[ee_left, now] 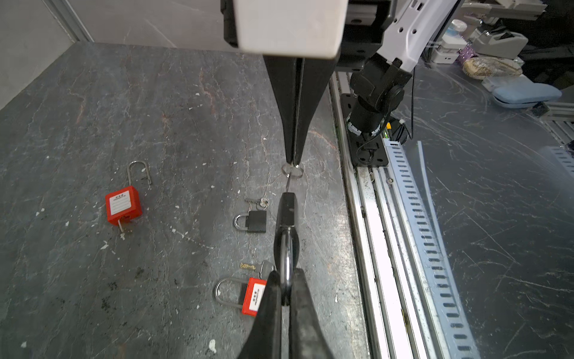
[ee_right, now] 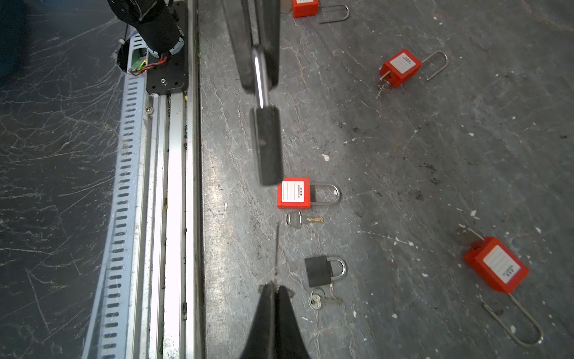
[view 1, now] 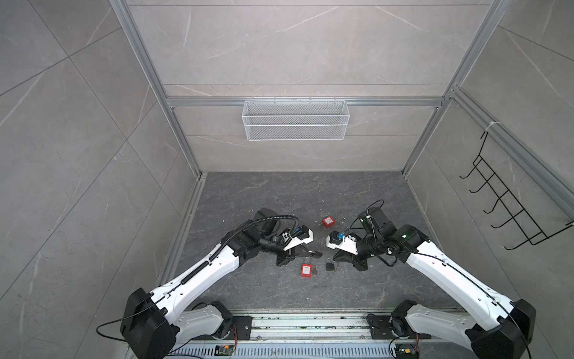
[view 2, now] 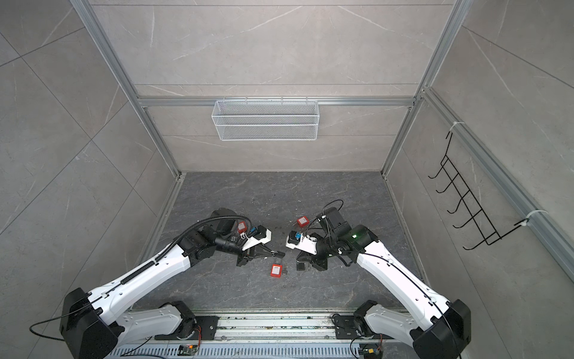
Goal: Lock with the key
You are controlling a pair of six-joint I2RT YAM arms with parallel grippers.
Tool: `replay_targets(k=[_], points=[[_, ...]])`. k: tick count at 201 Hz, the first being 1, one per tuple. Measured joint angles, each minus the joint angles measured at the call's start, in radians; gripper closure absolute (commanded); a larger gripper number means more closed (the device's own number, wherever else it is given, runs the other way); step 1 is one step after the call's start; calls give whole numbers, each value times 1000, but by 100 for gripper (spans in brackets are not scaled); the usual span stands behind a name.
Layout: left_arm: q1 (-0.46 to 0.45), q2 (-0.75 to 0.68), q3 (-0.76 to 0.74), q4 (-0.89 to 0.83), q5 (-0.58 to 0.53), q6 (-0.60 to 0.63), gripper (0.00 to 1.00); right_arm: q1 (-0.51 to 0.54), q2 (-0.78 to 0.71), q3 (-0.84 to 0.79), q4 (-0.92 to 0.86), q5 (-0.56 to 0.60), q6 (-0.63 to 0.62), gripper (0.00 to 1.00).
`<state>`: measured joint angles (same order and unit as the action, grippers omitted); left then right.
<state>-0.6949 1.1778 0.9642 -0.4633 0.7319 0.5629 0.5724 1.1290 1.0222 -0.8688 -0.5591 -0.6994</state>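
Grey tiled walls in an aluminium frame enclose a dark marbled worktop [view 1: 279,199]. A white mesh basket [view 1: 295,119] hangs on the back wall, and only wall tile shows through its mesh. Above the middle of the worktop, toward its front edge, the left gripper [ee_left: 285,292] is clamped tight on the steel shackle of a black padlock [ee_left: 286,213]. The lock is held clear of the surface, its body pointing at the right gripper [ee_right: 275,288], whose fingers are pinched together on the ring of a key [ee_right: 276,248]. In the left wrist view the key's blade seems to meet the lock's body, while the right wrist view shows a gap between them. On the worktop below lie a red padlock [ee_right: 294,192] with a loose key [ee_right: 302,220] beside it, and a second black padlock [ee_right: 318,271] with another key [ee_right: 316,301] alongside. The right wrist view takes in three further red padlocks [ee_right: 400,67] nearer the back edge; the left wrist view shows only one of them.
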Motion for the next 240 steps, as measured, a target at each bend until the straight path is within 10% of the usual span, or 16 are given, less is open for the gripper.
replay_targets(k=[96, 240], points=[[34, 121, 147, -562, -280, 268, 100, -6, -112, -148, 176, 96, 160, 100], [27, 509, 159, -612, -442, 358, 100, 127, -35, -185, 365, 284, 520, 100]])
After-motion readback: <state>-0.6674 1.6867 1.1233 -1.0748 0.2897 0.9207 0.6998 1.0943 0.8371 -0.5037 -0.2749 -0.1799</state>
